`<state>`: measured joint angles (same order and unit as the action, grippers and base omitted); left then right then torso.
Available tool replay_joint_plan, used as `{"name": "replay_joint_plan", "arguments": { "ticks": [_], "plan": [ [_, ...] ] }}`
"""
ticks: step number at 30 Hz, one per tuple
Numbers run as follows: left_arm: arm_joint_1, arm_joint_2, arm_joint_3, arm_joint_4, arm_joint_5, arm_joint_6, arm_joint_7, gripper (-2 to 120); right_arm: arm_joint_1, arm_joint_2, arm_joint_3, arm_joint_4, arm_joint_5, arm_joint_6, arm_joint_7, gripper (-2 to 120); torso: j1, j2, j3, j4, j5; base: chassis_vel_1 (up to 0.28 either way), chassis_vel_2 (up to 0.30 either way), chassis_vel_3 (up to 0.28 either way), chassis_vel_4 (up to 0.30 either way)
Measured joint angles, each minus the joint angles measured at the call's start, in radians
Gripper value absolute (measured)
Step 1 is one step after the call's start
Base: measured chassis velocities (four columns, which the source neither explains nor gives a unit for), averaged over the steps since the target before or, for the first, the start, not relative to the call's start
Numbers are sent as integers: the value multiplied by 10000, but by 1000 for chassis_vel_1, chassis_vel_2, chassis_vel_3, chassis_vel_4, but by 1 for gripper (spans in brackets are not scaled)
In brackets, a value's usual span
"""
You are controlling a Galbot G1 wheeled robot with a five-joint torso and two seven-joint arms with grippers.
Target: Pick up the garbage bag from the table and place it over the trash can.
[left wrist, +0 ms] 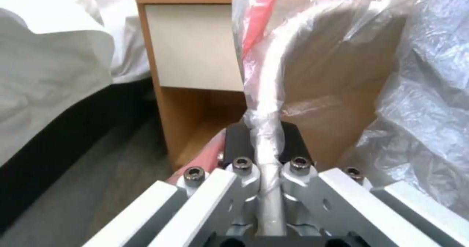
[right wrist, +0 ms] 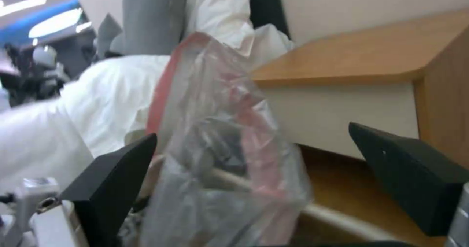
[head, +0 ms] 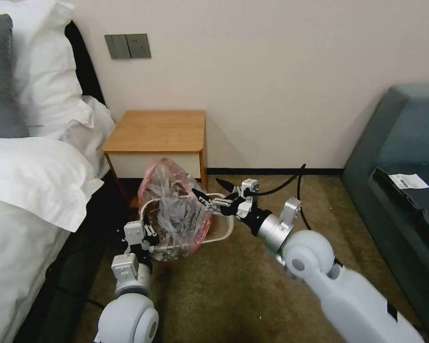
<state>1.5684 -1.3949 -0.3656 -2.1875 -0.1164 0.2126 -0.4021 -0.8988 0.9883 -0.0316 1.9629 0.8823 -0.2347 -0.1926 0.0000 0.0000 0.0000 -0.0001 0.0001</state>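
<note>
While the left gripper [left wrist: 266, 155] pinches garbage bag [head: 176, 209] onto trash can [head: 222, 232] rim, the right gripper [right wrist: 263, 173] gapes around it.

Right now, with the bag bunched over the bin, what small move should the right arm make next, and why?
Probably close the open right tool on the garbage bag and draw it toward the bare trash can rim; the left tool pins bag and rim opposite.
</note>
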Motion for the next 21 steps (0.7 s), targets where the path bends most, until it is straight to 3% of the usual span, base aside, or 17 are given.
{"name": "replay_joint_plan", "arguments": {
  "ticks": [10, 21],
  "plan": [
    [67, -18, -5, 18, 331, -805, 232, 0, 2300, -363, -1524, -1205, 516, 359, -359, 100, 0, 0, 1, 1, -2, 0, 0, 0, 0],
    [189, -32, -56, 38, 835, -1492, 455, 0, 3410, -327, -2642, -1524, 1789, 242, -596, 100, 0, 0, 1, 2, -1, 0, 0, 0, 0]
  ]
}}
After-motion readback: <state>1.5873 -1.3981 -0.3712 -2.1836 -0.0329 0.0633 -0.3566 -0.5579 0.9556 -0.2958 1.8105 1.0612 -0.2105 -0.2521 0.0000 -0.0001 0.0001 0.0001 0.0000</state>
